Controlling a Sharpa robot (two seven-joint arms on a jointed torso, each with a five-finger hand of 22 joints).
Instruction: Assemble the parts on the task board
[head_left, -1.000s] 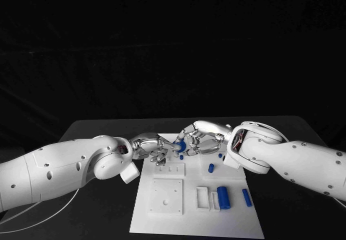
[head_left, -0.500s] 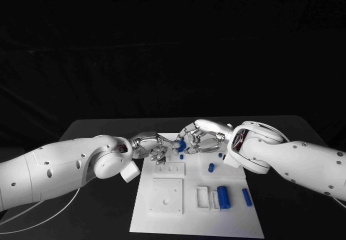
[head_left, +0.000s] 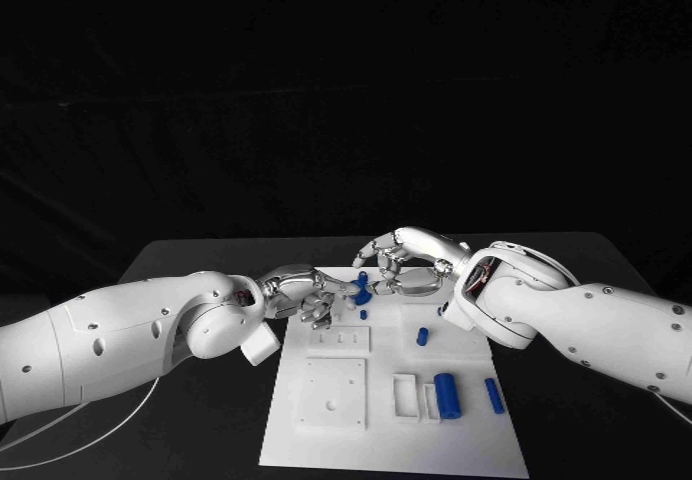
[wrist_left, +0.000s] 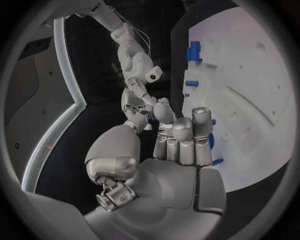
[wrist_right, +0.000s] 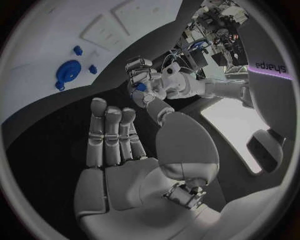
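Observation:
The white task board (head_left: 389, 440) lies mid-table. My left hand (head_left: 315, 296) hangs over its far left corner and pinches a small blue part (wrist_right: 140, 86) at its fingertips. A round blue part (head_left: 361, 294) sits on the board just beyond those fingers; the right wrist view shows this round part (wrist_right: 67, 72) with small blue pegs beside it. My right hand (head_left: 407, 262) hovers above the board's far edge, fingers apart and holding nothing. In the left wrist view my left hand (wrist_left: 181, 145) curls against the board edge.
Loose blue parts lie on the board: a short peg (head_left: 423, 336), a thick cylinder (head_left: 446, 394) and a slim bar (head_left: 495, 395). White recessed blocks (head_left: 333, 393) sit toward the board's near edge, just right of centre. Black table (head_left: 188, 260) surrounds it.
My right hand has let go at the round blue part and moved slightly away from it. The left hand stays put.

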